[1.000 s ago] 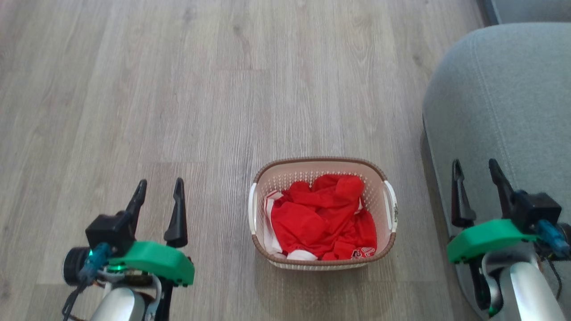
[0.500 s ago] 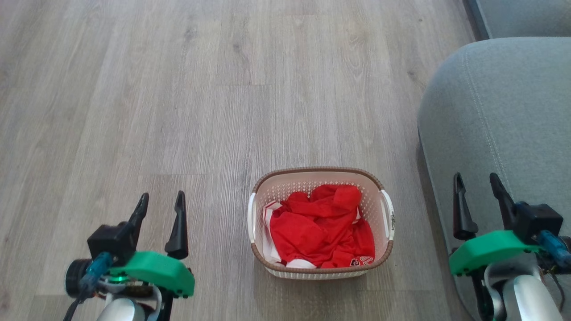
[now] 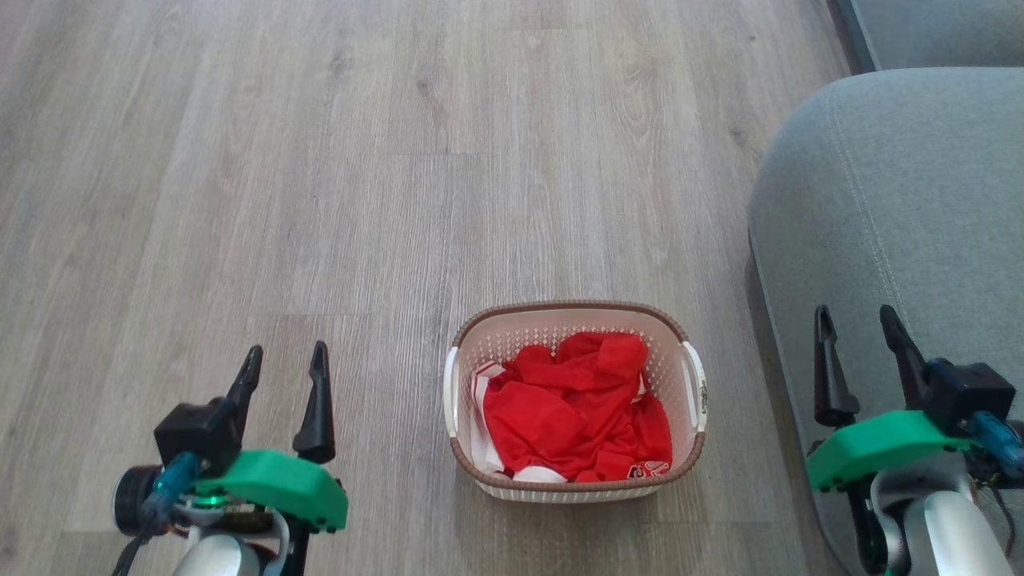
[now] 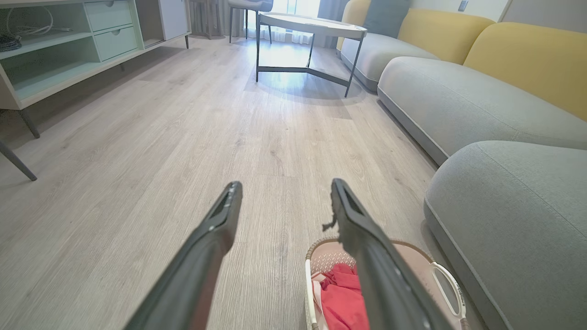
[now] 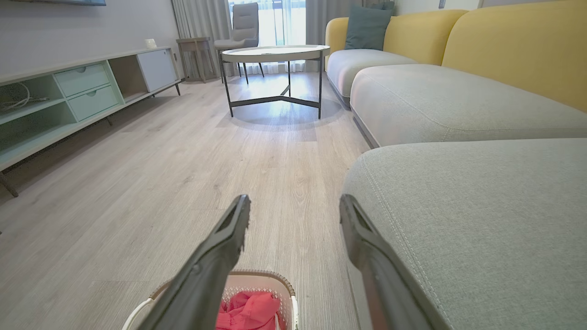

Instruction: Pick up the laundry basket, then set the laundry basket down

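Seen from the head view, the laundry basket (image 3: pixel 573 306) sits on the wood floor (image 3: pixel 320 160) close in front of the robot, with red clothing (image 3: pixel 572 408) heaped inside and the grey sofa (image 3: pixel 896 200) just to its right. The left gripper (image 3: pixel 287 352) hovers well to the basket's left and the right gripper (image 3: pixel 854 314) over the sofa's edge, both fully spread and holding nothing.

In the left wrist view the fingers point far down the room, the basket low and right beneath them. The right wrist view puts it low and left (one handle peeking in).

I'd say the pick-up has not begun — this is the approach. Next, both grippers close, still out to the sides of the basket.
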You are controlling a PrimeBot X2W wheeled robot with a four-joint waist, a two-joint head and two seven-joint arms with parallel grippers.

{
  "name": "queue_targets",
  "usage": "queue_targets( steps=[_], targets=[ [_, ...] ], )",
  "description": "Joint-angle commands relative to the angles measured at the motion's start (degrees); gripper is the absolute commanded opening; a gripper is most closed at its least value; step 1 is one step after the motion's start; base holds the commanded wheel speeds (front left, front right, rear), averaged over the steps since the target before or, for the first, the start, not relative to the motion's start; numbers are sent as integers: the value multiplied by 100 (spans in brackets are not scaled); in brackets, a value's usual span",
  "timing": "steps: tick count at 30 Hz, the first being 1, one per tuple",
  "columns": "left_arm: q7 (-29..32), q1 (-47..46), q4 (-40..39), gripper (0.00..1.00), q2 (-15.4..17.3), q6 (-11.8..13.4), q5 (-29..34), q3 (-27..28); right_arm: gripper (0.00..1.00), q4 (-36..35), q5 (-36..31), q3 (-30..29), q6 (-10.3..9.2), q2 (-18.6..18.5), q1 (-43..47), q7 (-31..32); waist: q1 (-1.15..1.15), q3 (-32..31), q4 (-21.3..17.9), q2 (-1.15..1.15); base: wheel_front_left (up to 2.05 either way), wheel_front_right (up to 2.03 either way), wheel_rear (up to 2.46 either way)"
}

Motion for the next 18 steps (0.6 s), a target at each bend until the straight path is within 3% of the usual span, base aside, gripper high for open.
queue_targets(
  steps=[1,10,11,18],
  targets=[
    [-55,-231,-218,100,133,47,-17,192,100,-228,38,119,-33,-40,-46,-11,0,0,1,0,0,0,0],
    [-51,-221,-224,100,162,75,-30,170,100,-228,72,124,-33,-40,-36,-22,0,-7,15,0,0,0,0],
    [1,1,-13,0,19,41,-3,-9,0,-7,47,3,0,0,7,-1,0,-7,14,0,0,0,0],
    [51,31,205,0,-66,-18,-286,51,0,230,371,8,-1,22,10,67,0,-17,0,0,0,0,0]
  ],
)
